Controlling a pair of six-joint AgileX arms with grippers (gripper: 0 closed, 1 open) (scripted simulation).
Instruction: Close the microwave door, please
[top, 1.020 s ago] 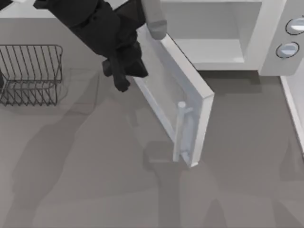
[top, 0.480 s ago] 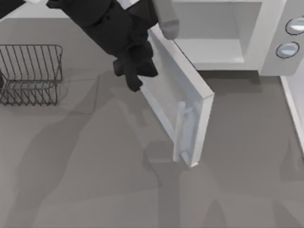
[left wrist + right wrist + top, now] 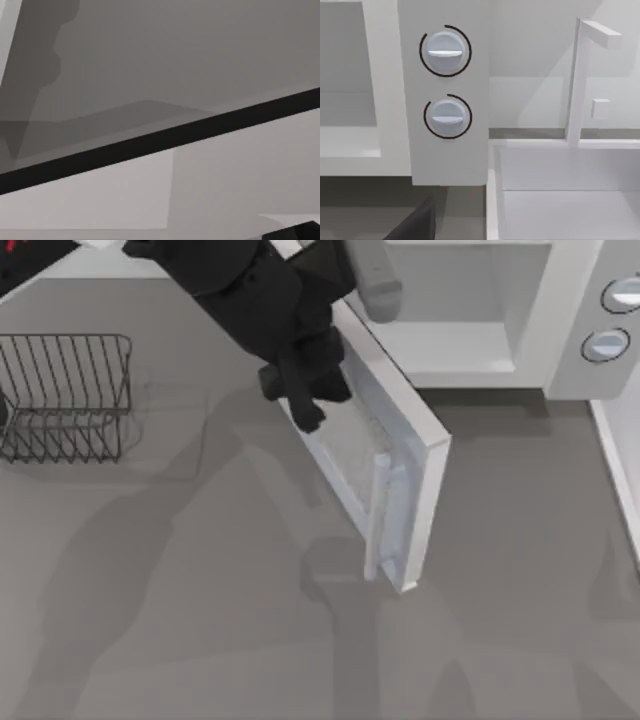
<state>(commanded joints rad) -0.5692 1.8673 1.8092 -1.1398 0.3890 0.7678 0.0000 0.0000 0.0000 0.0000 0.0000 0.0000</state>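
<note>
Spanning grey table, wire rack left, microwave right

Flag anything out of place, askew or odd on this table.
The microwave door stands wide open, swung out over the table from the microwave, its cavity exposed. The left gripper is against the door's outer face near the hinge side. Nothing looks spilled or damaged; the wire rack sits upright at the left.
</note>
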